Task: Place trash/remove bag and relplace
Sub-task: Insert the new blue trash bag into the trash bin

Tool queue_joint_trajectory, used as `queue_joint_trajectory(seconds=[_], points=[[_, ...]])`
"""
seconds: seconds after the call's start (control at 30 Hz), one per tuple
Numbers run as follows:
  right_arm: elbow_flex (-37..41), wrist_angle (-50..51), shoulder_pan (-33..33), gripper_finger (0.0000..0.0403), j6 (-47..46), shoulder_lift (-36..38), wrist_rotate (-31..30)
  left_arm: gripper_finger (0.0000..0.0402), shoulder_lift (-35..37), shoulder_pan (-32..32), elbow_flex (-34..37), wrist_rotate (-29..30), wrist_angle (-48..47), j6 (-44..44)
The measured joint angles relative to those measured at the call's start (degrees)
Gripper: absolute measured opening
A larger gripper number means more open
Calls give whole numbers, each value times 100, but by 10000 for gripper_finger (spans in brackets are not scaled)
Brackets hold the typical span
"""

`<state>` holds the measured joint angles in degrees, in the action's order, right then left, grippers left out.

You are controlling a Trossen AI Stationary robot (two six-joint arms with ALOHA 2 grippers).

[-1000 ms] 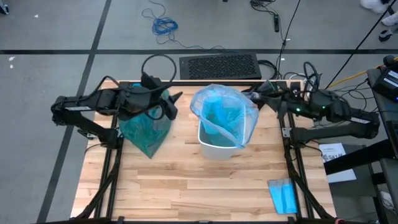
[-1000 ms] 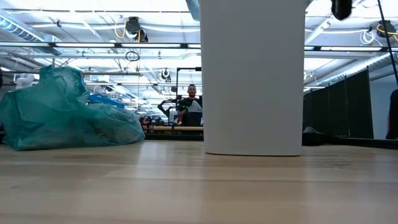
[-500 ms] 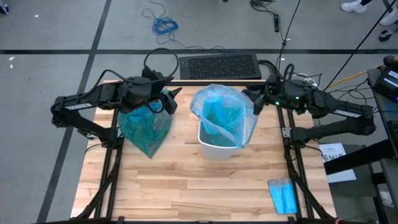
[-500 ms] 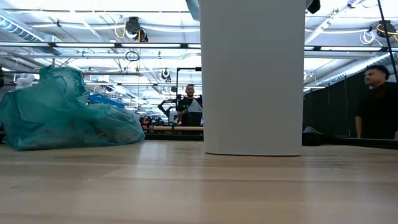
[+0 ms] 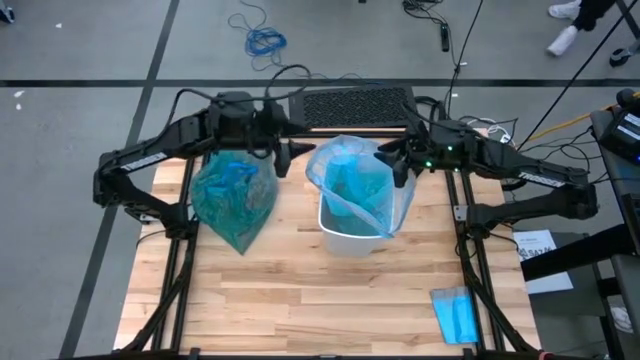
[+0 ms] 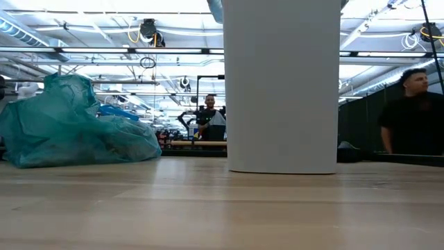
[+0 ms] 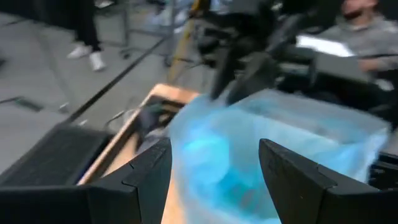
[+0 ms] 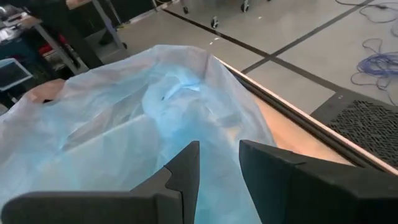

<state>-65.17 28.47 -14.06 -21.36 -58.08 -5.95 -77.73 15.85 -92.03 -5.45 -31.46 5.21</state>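
At far left we see the teal-green bag point(image 5: 233, 200) lying bunched on the table point(image 5: 300, 290), off the bin and well apart from it; no loose trash shows, and we can't tell what is inside the bag. Next, our left gripper point(image 5: 283, 152) hangs above the table's back edge between that bag and the bin, jaws part open with nothing between them. In the middle the white bin point(image 5: 352, 238) carries a paler sky-blue liner point(image 5: 355, 180), puffed up and loose over the rim. Our right gripper point(image 5: 397, 163) sits at the liner's right edge, jaws partly parted; we cannot tell if any plastic is pinched.

Risks, as we judge them: the liner isn't seated, so a pull from one side could drag it off the rim or tip the light bin. Both grippers close in on the same rim and could clash.

Around: a folded blue sheet point(image 5: 456, 315) near the table's front right corner, a dark mat point(image 5: 352, 106) behind the table, a person point(image 6: 409, 114) off to the right. Nothing blocks either gripper.
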Motion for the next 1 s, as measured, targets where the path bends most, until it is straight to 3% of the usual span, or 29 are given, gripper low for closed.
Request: queue_joint_trajectory(seconds=[0.3,0.87,1.0], points=[[-2,-16,-194,105,133,-199,40,235,-635,205,-2,-870,231,-20],[0,435,-1189,105,168,-468,1185,235,-932,797,0,-1321,-461,-162],[0,434,-1226,105,181,-487,1213,235,-1043,804,0,-1427,-517,-152]])
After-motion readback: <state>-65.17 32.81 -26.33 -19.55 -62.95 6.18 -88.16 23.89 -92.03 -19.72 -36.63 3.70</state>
